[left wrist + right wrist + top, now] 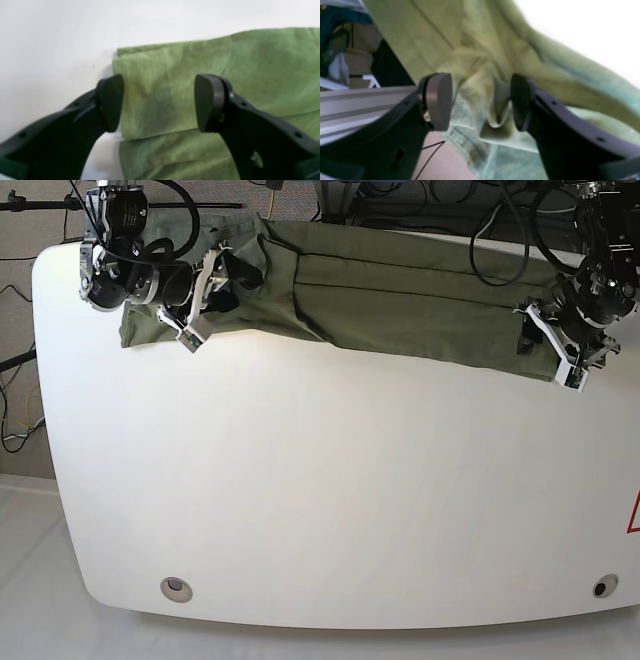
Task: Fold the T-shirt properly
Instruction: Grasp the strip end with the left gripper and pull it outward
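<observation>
Base view: high, looking steeply down on the worktop [300, 500], both arms in frame. Wrist views: close over cloth, beyond each tool. Left wrist shares cloth's right end with base; right wrist shares its left part.

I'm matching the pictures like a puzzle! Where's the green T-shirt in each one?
Left wrist: the T-shirt fills the middle and right.
Right wrist: it runs from top left to bottom right.
Base: along the top.
Shared landmark: the white table.
</observation>
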